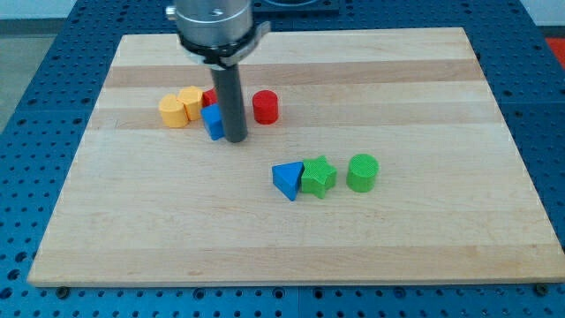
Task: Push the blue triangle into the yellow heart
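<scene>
The blue triangle (286,181) lies near the board's middle, touching the green star (318,177) on its right. The yellow heart (173,111) sits at the upper left, touching a yellow hexagon-like block (191,102). My tip (235,139) is at the lower end of the dark rod, just right of a blue block (213,121) and touching or nearly touching it. The tip is above and left of the blue triangle and right of the yellow heart.
A red block (209,96) is partly hidden behind the rod. A red cylinder (266,107) stands right of the rod. A green cylinder (362,172) stands right of the green star. The wooden board (282,247) ends at blue table edges.
</scene>
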Controlling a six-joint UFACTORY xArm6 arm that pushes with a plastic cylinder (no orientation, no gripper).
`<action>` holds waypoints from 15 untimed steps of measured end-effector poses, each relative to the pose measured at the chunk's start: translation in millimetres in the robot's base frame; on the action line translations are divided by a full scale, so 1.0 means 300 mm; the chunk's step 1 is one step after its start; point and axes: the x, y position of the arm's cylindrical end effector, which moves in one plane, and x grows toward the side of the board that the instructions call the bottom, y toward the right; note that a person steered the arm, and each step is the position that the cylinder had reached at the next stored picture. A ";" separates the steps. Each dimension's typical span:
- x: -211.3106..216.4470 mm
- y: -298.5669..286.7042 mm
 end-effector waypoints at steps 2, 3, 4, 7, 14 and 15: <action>0.039 -0.100; 0.202 -0.100; 0.374 -0.043; 0.377 0.377; 0.174 0.105; 0.174 -0.125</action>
